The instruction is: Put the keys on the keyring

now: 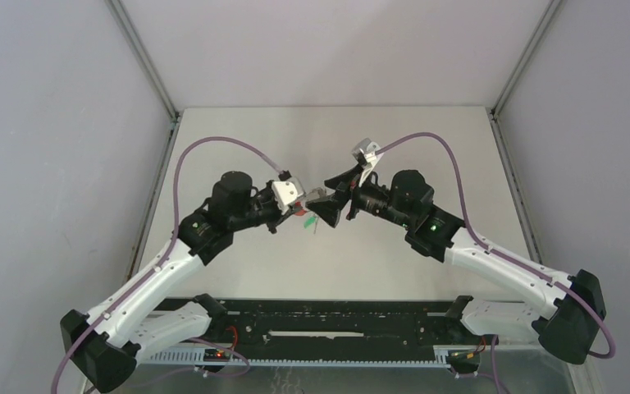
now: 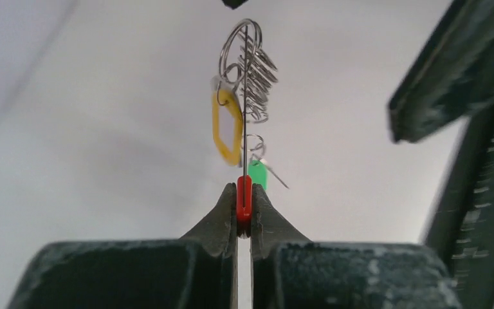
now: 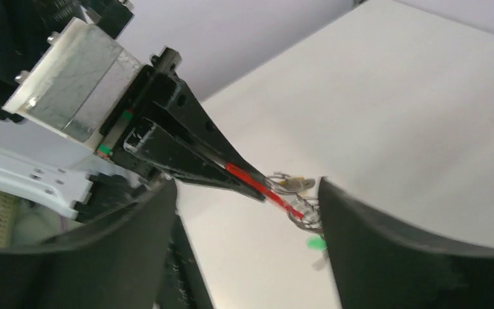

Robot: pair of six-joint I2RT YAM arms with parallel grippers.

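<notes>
Handling: the keyring is thin springy wire, light and slick. The red section judges as the surest hold, since bare wire would likely twist between flat pads.

Position: the ring is held above the desk, between the two arms. From the left claw it rises toward 12 o'clock, edge-on.

Keys: the yellow key hangs at 9 o'clock of the wire. The green key sits at 3 o'clock, just above the pinch. Both appear threaded.

Claws: the left claw is pressed together on the red section. The right claw is spread, straddling the ring and holding nothing.
</notes>
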